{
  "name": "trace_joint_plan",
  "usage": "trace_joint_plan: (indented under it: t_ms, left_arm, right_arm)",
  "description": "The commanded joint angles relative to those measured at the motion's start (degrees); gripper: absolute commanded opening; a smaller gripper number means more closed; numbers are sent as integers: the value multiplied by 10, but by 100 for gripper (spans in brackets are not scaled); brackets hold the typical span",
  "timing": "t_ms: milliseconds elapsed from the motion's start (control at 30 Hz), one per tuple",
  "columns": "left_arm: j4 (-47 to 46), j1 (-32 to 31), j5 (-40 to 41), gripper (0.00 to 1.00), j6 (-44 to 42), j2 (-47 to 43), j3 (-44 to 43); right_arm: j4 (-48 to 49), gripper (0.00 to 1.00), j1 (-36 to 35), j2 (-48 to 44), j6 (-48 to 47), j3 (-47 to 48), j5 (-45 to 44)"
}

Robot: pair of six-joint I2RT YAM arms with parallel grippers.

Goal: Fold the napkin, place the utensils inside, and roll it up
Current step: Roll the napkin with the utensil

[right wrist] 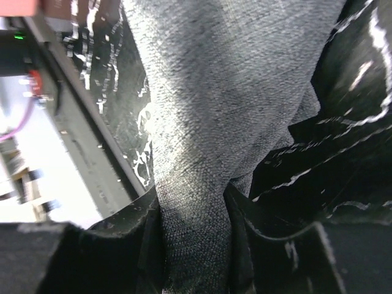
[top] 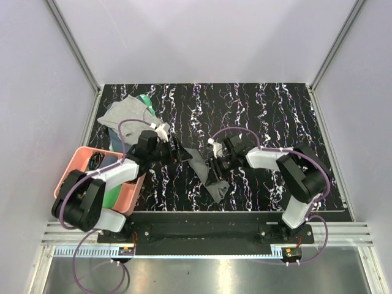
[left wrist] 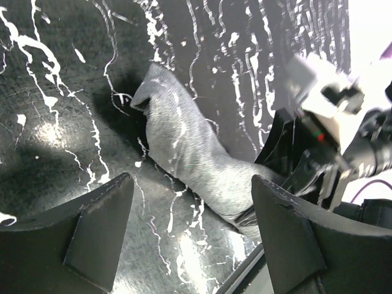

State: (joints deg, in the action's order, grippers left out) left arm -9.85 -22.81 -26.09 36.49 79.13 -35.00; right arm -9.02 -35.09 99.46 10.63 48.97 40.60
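Both visible: right gripper (right wrist: 193, 211) pinches the napkin (right wrist: 233, 92); left gripper (left wrist: 191, 193) gapes wide, empty.

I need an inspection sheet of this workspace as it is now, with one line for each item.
Surface: black table with white veining; nothing spilled seen.
Job's things: napkin bunched into a long strip at the centre; spoons: nothing seen.
Clutter: pink basket at the near left, something green inside; light grey cloth over a green item at the far left.
Grippers: left gripper open, nothing gripped, one end of the napkin ahead of it; right gripper shut on the napkin.
Cables: purple cables loop along both arms, none lying on the napkin.
Surroundings: pale walls and metal frame posts; nothing else seen.
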Motion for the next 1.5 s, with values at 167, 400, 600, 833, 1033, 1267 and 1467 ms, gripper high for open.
trace_joint_plan:
  t_ms: [167,400,600,833,1033,1267,1467]
  left_arm:
    - [-127,-4,-27,76,10,82,-19]
    - [-187,-23,-41,71,24,166,-59]
    - [-252,-25,-41,64,38,203,-72]
    - [-277,-34,-53,34,58,243,-94]
    - [-205,-36,-39,3,41,246,-117]
    - [-136,-42,-24,0,25,234,-134]
    - [-106,-43,-15,0,24,230,-138]
  right_arm:
    - [26,42,60,50,-11,31,83]
    - [18,43,76,82,-15,32,95]
    - [14,43,95,104,-15,39,112]
    - [1,50,100,114,-9,53,79]
    - [-33,77,100,57,-1,46,6]
    - [-70,96,57,-42,17,27,-89]
    - [-103,100,-28,-112,55,10,-241]
